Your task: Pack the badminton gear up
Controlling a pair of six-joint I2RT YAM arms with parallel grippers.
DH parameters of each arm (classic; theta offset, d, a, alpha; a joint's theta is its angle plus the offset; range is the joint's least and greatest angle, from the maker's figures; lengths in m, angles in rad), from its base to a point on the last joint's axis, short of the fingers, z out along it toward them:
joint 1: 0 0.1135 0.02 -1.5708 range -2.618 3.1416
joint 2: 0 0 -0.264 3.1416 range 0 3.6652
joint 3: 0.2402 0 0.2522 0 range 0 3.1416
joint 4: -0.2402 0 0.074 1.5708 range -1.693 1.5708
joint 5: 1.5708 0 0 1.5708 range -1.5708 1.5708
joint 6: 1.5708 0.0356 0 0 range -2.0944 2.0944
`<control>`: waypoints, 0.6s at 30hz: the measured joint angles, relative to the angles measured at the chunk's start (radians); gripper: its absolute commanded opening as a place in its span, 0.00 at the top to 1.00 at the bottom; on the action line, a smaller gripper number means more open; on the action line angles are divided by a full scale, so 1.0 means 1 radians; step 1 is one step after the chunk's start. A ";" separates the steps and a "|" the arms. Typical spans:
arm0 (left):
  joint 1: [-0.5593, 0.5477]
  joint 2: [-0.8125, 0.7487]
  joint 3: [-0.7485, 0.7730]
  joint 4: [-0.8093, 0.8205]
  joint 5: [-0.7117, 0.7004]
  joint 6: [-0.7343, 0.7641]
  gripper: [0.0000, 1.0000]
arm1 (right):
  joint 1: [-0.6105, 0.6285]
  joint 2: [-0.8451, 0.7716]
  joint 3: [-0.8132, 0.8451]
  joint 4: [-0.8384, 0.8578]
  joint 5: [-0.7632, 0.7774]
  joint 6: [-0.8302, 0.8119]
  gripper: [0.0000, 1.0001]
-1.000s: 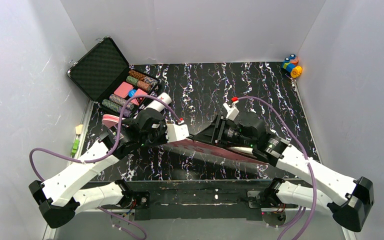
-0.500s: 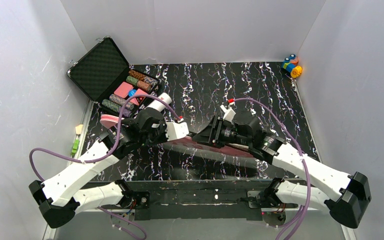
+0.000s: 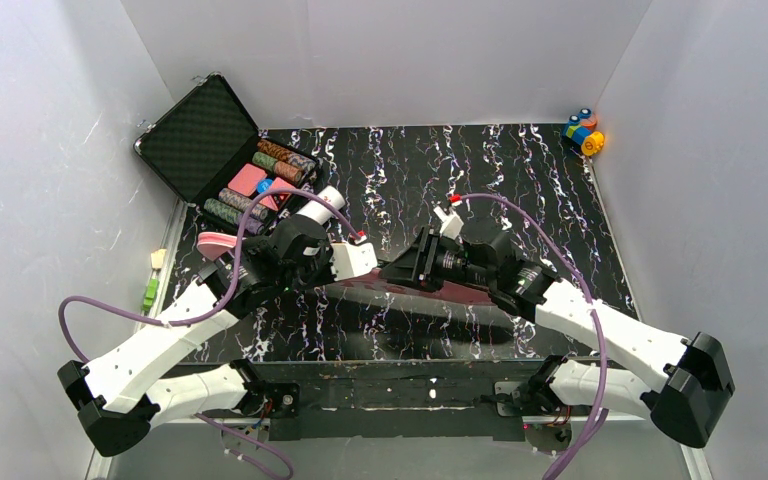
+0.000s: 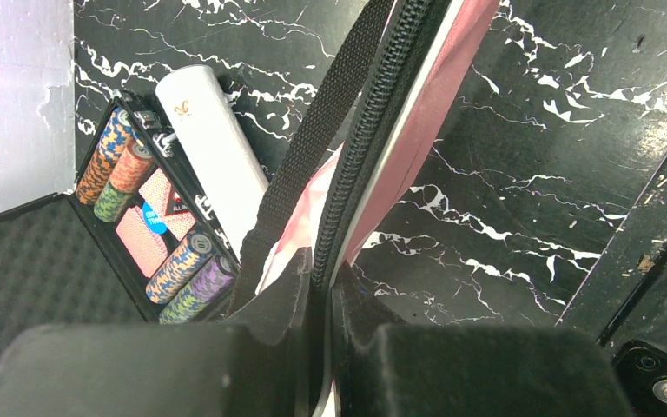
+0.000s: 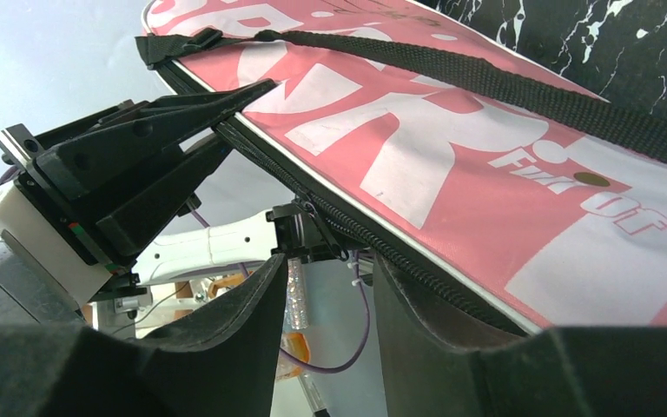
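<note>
The left gripper (image 4: 317, 282) is fully closed, and its two black fingers pinch the zipper edge of the pink bag (image 4: 425, 95) at the bottom middle of the left wrist view. The right gripper (image 5: 323, 269) stands about half open. Its fingers (image 5: 226, 321) are apart at the bottom of the right wrist view and the small zipper pull (image 5: 306, 228) lies in the gap just beyond the tips, with nothing clamped as far as the view shows. The bag, with big white letters and a black strap (image 5: 521, 87) across it, fills the upper right of that view. In the top view the bag is held between the two grippers at the middle of the black marbled table (image 3: 520, 190), a little below centre. The white cardboard tube (image 4: 211, 143) lies in the upper left of the left wrist view, just beside the open black case (image 3: 200, 140) with the striped chips (image 4: 187, 261).
</note>
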 measured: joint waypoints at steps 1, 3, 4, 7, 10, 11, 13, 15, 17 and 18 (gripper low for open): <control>0.000 0.000 0.000 0.001 0.000 0.000 1.00 | -0.002 0.000 0.000 0.005 -0.001 0.000 0.52; 0.000 0.000 0.000 0.003 0.001 0.000 1.00 | -0.003 0.000 0.000 0.011 -0.002 0.000 0.53; 0.000 0.000 0.000 0.003 0.002 0.000 1.00 | -0.004 0.001 0.000 0.015 -0.002 0.000 0.53; 0.000 0.000 0.000 0.004 0.002 -0.006 1.00 | -0.005 0.005 0.000 0.023 0.002 0.000 0.55; 0.000 0.000 0.000 0.002 0.003 -0.014 1.00 | -0.007 0.019 0.004 0.023 0.012 0.000 0.58; 0.000 0.000 0.000 0.002 0.003 -0.015 1.00 | -0.007 0.021 0.005 0.024 0.015 0.000 0.59; 0.001 0.000 0.000 0.002 0.003 -0.015 1.00 | -0.007 0.036 0.015 0.031 0.018 0.000 0.61; 0.002 0.000 0.000 0.002 0.003 -0.015 1.00 | -0.007 0.053 0.019 0.050 0.017 0.000 0.63; 0.002 0.000 0.000 0.002 0.004 -0.015 1.00 | -0.007 0.058 0.019 0.065 0.017 0.004 0.69; 0.002 0.000 0.000 0.002 0.006 -0.015 1.00 | -0.007 0.059 0.019 0.071 0.018 0.004 0.72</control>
